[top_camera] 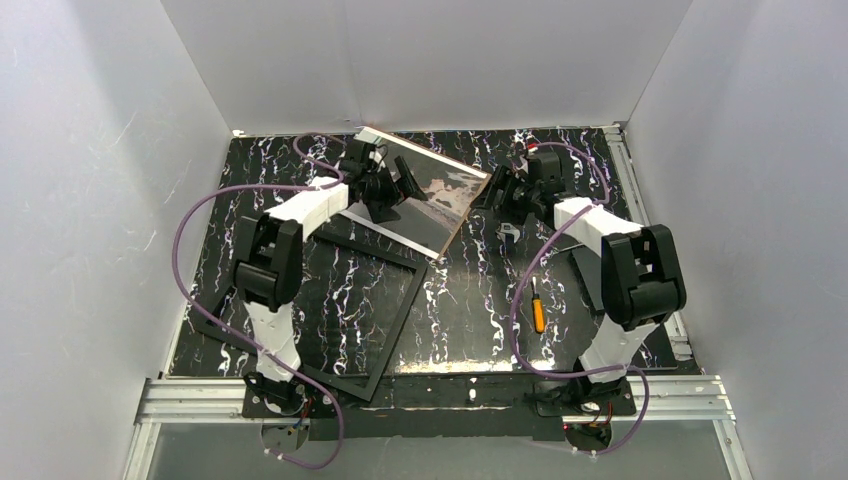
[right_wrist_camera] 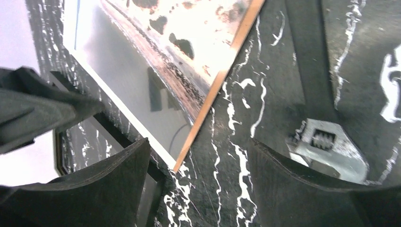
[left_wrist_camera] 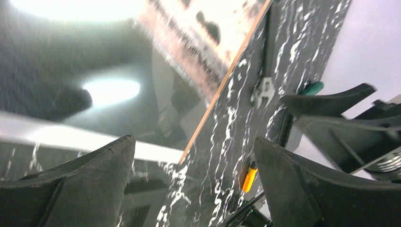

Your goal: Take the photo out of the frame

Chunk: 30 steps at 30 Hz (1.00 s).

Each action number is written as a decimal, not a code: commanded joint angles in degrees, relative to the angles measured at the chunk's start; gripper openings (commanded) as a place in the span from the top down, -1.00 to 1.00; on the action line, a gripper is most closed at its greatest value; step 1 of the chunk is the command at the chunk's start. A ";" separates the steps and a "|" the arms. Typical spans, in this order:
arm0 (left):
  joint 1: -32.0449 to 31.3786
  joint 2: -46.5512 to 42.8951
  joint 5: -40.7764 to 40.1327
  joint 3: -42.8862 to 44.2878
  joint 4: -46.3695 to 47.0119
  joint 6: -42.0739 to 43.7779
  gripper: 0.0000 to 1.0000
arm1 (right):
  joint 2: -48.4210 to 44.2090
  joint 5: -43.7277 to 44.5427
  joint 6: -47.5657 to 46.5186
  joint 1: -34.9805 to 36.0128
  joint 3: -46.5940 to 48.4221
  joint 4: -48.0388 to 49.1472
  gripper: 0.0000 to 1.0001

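The black, white-veined surface point(top_camera: 470, 330) carried a large thin black rectangular frame point(top_camera: 398, 328), lying flat at left-centre. The glossy white-bordered landscape photo point(top_camera: 445, 200) lay outside it at the far side, face up, its near corner meeting the frame's far corner. The left gripper point(top_camera: 400, 185) hung over the photo, jaws apart and holding nothing. The right gripper point(top_camera: 500, 190) stood just beside the photo's right edge, likewise spread and empty. A silver adjustable wrench point(top_camera: 507, 233) and an orange-handled screwdriver point(top_camera: 538, 312) lay nearby.

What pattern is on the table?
The table is black with white squiggly streaks, like marble; clearest in the top view.
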 commanded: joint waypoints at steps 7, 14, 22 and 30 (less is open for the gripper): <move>1.60 10.92 6.66 13.20 -6.53 2.64 -0.90 | 4.52 -0.94 6.25 -0.04 0.40 11.31 -0.51; 1.69 12.40 5.37 12.50 -7.72 3.07 -0.89 | 9.58 -1.18 5.70 -1.23 5.34 12.43 -0.33; 2.78 12.96 0.82 10.40 -13.88 0.61 -0.89 | 16.33 1.27 3.16 -3.40 16.24 8.68 -0.18; 3.63 13.09 -0.19 8.38 -15.18 -1.26 -0.89 | 25.48 1.94 2.62 -4.59 29.44 4.42 -0.08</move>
